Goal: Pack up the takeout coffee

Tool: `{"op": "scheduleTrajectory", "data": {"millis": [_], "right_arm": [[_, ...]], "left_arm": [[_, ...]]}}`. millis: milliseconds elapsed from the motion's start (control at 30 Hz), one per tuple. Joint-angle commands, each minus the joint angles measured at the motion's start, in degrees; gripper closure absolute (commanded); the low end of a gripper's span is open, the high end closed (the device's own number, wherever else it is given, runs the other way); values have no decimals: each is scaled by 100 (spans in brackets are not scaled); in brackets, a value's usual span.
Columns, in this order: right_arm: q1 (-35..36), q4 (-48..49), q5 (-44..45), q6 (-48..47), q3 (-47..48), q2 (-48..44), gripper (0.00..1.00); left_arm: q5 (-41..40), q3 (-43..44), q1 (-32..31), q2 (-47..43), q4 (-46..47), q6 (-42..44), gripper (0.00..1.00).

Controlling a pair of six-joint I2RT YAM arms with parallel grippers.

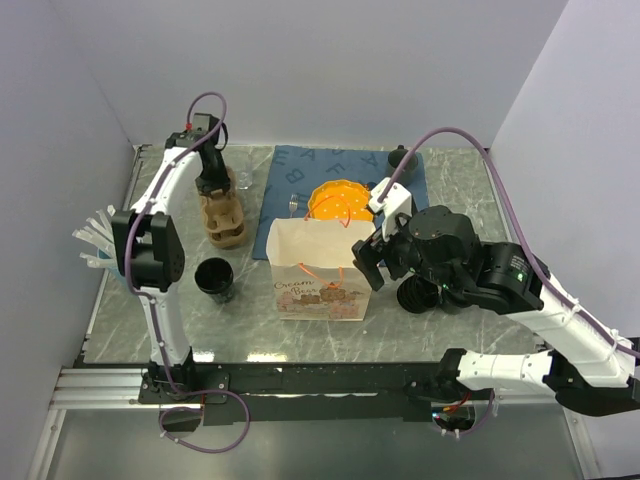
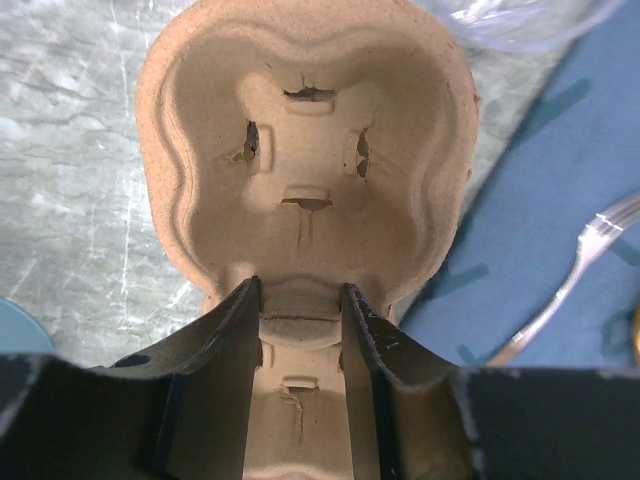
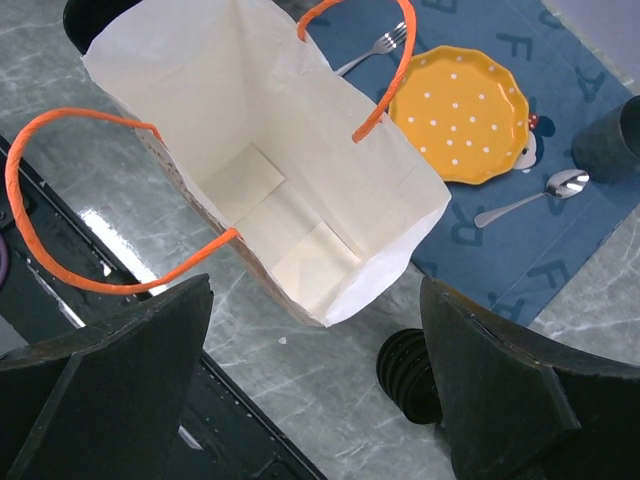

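Note:
The takeout coffee, a small black cup (image 1: 215, 278), stands open on the table left of the paper bag (image 1: 315, 268); its edge shows in the right wrist view (image 3: 85, 18). The round black ribbed lid (image 3: 409, 375) lies on the table right of the bag, also in the top view (image 1: 413, 297). My left gripper (image 1: 213, 190) is shut on the middle ridge of a brown pulp cup carrier (image 2: 305, 150), with one finger on each side (image 2: 300, 290). My right gripper (image 3: 315, 283) is open and empty above the near right corner of the open bag (image 3: 260, 150).
An orange dotted plate (image 1: 335, 200), a fork (image 3: 375, 47), a spoon (image 3: 530, 200) and a dark green mug (image 1: 402, 158) sit on a blue mat (image 1: 290, 175) behind the bag. A light blue cup of clear straws (image 1: 100, 240) stands at the left edge.

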Motion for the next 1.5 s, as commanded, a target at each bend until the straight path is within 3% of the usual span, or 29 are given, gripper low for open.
{"op": "scheduleTrajectory", "data": {"millis": [0, 367, 600, 767, 1000, 1267, 1467], "right_arm": [[20, 196, 12, -47, 376, -38, 9], [11, 169, 213, 41, 421, -248, 9], [-261, -340, -550, 541, 825, -117, 10], [-296, -253, -612, 893, 562, -398, 11], [-577, -551, -295, 1534, 930, -320, 13], [-2412, -130, -2236, 1518, 1202, 225, 15], [-2722, 353, -3538, 632, 1010, 489, 16]], "left_arm": [[455, 180, -55, -1066, 145, 297, 66], [1591, 399, -503, -2403, 76, 754, 67], [1889, 1189, -1654, -3089, -293, 1264, 65], [2188, 1086, -2348, -3414, -452, 1553, 66], [2715, 884, -2639, -3880, -356, 2160, 68], [3744, 550, -2648, -4039, -162, 3074, 72], [4191, 49, -2648, -4346, 365, 3268, 72]]}}
